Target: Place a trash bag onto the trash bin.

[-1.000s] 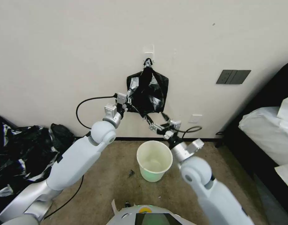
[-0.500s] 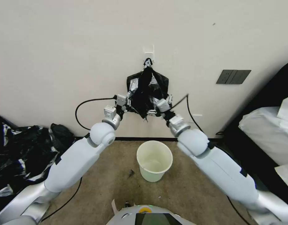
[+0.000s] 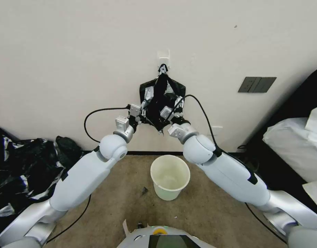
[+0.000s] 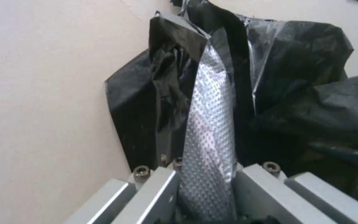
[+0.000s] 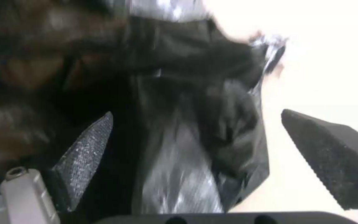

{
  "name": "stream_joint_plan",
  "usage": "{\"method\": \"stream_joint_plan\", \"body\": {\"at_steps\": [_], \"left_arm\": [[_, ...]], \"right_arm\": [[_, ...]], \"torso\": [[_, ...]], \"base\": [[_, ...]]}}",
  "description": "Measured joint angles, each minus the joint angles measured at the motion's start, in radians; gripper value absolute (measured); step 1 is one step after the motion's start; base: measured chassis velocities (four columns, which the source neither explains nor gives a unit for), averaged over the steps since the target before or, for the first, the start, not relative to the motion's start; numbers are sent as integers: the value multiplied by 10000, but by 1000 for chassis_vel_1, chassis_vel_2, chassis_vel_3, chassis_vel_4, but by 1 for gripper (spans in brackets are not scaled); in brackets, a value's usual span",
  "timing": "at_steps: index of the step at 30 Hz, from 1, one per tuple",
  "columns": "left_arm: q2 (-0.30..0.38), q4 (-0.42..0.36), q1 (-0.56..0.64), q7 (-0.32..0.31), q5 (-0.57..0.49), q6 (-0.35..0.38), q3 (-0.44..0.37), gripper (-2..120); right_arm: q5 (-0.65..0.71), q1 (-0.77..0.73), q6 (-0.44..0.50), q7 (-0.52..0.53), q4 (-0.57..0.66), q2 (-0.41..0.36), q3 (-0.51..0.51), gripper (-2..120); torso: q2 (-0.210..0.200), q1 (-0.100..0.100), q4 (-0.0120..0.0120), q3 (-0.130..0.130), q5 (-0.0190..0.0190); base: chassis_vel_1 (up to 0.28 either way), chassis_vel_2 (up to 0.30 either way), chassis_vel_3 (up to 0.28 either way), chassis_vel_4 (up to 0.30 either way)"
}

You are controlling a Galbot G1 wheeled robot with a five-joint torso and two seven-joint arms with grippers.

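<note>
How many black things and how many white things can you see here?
Black: 3 - hanging bag, floor heap, wall plate
White: 2 - bin, bed
Total: 5

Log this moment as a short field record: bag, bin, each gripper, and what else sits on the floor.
trash bag: black glossy plastic, hanging from a small wall hook, above the bin
trash bin: cream-white bucket, upright on the carpet below the bag, no liner in it
left gripper: at the bag's left edge, shut on a fold of it
right gripper: at the bag's right side, open, fingers astride a hanging fold
floor, robot's left: large heap of black plastic against the wall
</note>
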Motion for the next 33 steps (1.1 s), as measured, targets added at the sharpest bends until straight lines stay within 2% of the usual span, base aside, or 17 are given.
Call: {"method": "stream_joint_plan", "body": {"at_steps": [8,19,22,24,33], "left_arm": [[-33,6,-60,2,-5,0,-21,0],[-183,78,-154,14,-18,-17,-19,0],[-221,64,-154,15,-19,-19,-15,0],[-220,59,-149,15,-19,-20,-13,0],[-168,4,-75,18,-18,-23,10,0]], "right_arm": [[-1093,-52,14,-230,-556,92,53,98],[-2579,-413,60,-773,-1162,375,165,84],[-2934,-507,79,-900,-1238,359,251,69],[-2920,-526,86,-900,-1185,344,304,66],[-2142,-598,111,-643,-1082,257,760,36]], "torso": [[0,0,-2,0,1],[0,0,0,0,1],[0,0,0,0,1],[0,0,0,0,1],[0,0,-1,0,2]], "base": [[0,0,0,0],[0,0,0,0],[0,0,0,0],[0,0,0,0],[0,0,0,0]]}}
